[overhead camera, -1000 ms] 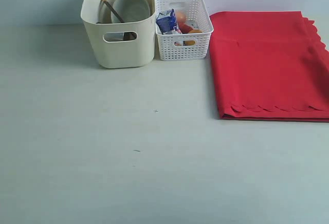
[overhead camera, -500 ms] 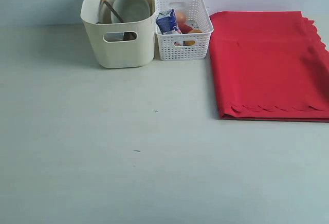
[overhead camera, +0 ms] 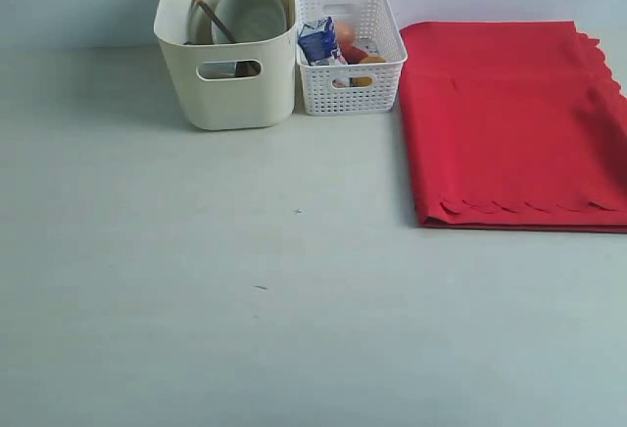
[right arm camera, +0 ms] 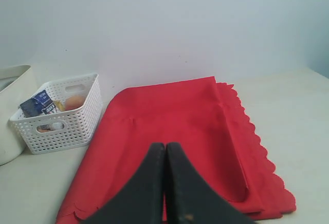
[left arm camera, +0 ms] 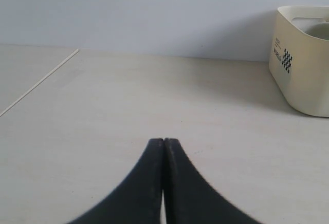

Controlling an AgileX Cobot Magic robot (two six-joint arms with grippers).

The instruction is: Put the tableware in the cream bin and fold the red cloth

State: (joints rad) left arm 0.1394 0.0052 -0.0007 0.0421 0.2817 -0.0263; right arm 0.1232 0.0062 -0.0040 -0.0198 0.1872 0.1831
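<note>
The cream bin (overhead camera: pixel 227 94) stands at the back left with the pale bowl (overhead camera: pixel 250 14) and a dark wooden utensil (overhead camera: pixel 214 20) leaning inside; its other contents are hidden. One corner of the cream bin (left arm camera: pixel 303 59) shows in the left wrist view. The red cloth (overhead camera: pixel 509 123) lies folded flat at the right, scalloped edge toward the front; the red cloth (right arm camera: pixel 169 126) fills the lower middle of the right wrist view. My left gripper (left arm camera: pixel 164 143) is shut and empty above bare table. In front of the cloth, my right gripper (right arm camera: pixel 165 146) is shut and empty. Neither gripper shows in the exterior view.
A white lattice basket (overhead camera: pixel 350 53) holding the blue milk carton (overhead camera: pixel 317 39) and other food sits between bin and cloth; the white lattice basket (right arm camera: pixel 56 113) shows beside the cloth in the right wrist view. A pale wall runs behind the table.
</note>
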